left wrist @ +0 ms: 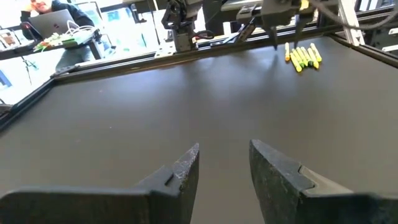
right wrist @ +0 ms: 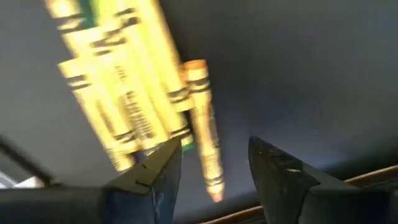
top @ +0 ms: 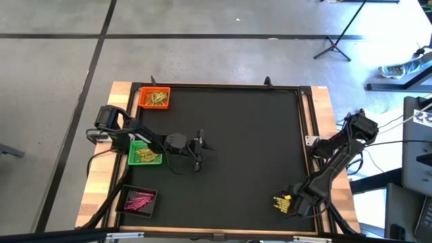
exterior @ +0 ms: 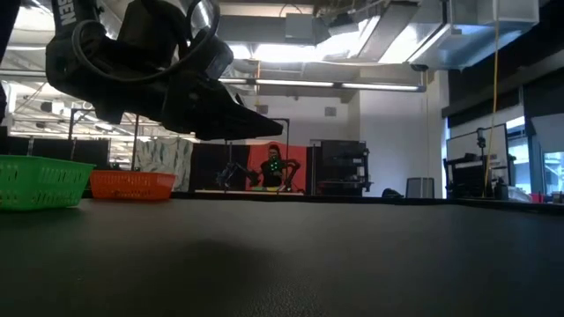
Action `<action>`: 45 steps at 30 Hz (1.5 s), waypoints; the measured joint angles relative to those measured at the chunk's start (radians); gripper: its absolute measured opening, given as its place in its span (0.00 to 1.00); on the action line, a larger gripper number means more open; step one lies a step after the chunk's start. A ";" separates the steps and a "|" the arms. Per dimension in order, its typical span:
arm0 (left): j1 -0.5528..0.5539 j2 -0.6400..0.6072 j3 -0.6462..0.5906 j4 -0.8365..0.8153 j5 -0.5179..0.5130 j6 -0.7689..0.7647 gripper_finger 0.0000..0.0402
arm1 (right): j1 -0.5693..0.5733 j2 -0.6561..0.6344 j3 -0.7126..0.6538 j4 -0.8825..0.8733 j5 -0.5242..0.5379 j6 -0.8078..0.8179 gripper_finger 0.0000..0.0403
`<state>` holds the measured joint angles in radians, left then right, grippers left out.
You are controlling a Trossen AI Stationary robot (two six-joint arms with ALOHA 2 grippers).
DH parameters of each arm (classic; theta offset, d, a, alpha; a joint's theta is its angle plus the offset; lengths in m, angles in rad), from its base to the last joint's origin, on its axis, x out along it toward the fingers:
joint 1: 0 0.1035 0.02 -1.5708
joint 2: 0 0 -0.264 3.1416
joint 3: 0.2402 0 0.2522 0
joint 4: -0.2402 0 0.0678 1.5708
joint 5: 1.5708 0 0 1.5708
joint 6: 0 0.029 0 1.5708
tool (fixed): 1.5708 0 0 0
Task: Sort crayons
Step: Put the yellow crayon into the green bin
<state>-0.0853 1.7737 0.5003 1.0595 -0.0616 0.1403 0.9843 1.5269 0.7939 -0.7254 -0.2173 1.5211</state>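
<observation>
A small bunch of yellow crayons lies side by side on the black mat near the table's front right; it also shows as crayons in the left wrist view. One orange-gold crayon lies at the edge of the bunch. My right gripper hangs open over them, pointing down, its fingers either side of the orange-gold crayon's end. My left gripper stands open over the mat left of the middle, nearly level, with nothing between its fingers.
Three small trays stand along the left edge: an orange tray with yellowish crayons at the far end, a green tray with yellow ones under the left arm, and a black tray with pink ones near the front. The mat's raised frame borders the right side.
</observation>
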 joint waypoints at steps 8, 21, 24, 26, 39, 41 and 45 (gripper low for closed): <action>0.000 0.000 0.000 -0.004 -0.005 0.001 0.31 | -0.002 0.000 -0.047 -0.008 0.000 -0.022 0.30; 0.000 0.000 0.000 -0.005 -0.007 0.002 0.31 | -0.002 0.000 -0.046 -0.028 0.034 -0.070 0.04; 0.000 0.000 0.000 -0.005 -0.007 0.002 0.31 | -0.003 0.000 -0.036 -0.036 0.030 -0.085 0.02; 0.000 0.000 0.000 -0.005 -0.007 0.003 0.31 | -0.009 -0.004 -0.022 -0.044 0.034 -0.094 0.02; 0.038 -0.001 0.001 -0.029 -0.005 -0.081 0.39 | -0.256 -0.144 0.029 -0.136 0.316 -0.391 0.03; 0.056 -0.001 0.001 -0.043 -0.004 -0.118 0.44 | -0.306 -0.144 0.028 -0.133 0.409 -0.504 0.02; 0.070 -0.001 0.002 -0.033 -0.022 -0.137 0.47 | -0.421 -0.144 -0.045 0.047 0.540 -0.761 0.02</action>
<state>-0.0154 1.7725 0.5020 1.0268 -0.0832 0.0033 0.5631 1.3829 0.7493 -0.6781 0.3232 0.7604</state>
